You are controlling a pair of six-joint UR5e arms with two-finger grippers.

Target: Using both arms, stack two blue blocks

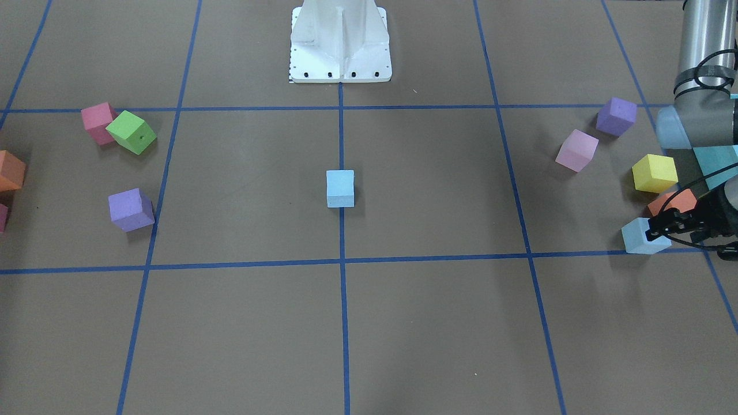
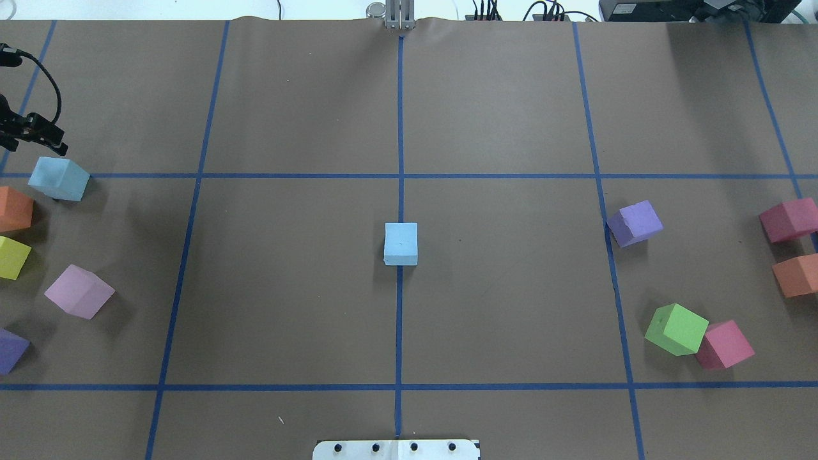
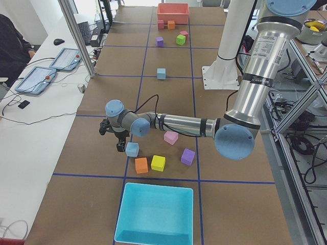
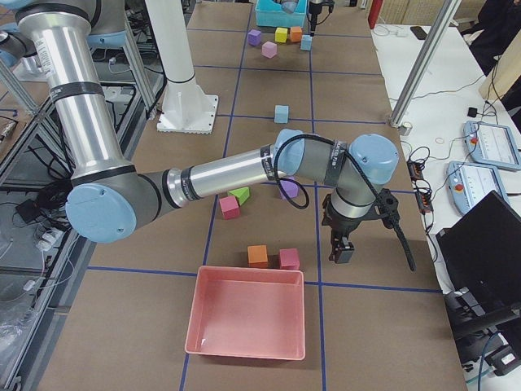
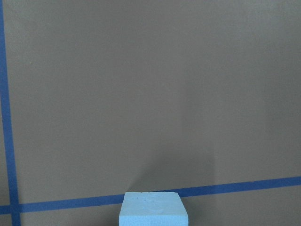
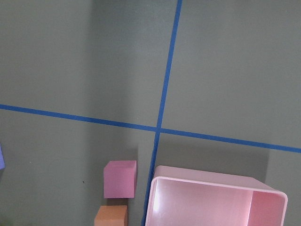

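One pale blue block (image 1: 340,187) sits alone on the centre tape line (image 2: 401,243). The second blue block (image 1: 643,237) lies at the table's left end (image 2: 59,179), next to an orange cube. My left gripper (image 1: 689,239) hangs just above and beside this block with its jaws spread, holding nothing. The left wrist view shows the block's top (image 5: 153,212) at the bottom edge and no fingers. My right gripper (image 4: 342,248) hovers over bare table near the pink bin. It shows only in the exterior right view, so I cannot tell whether it is open or shut.
Orange (image 2: 13,207), yellow (image 2: 11,257), pink (image 2: 80,292) and purple cubes crowd the left end beside a teal bin (image 3: 156,214). Purple (image 2: 634,223), green (image 2: 676,329), pink and orange cubes lie at the right end by a pink bin (image 4: 244,322). The white pedestal (image 1: 340,40) stands at the back.
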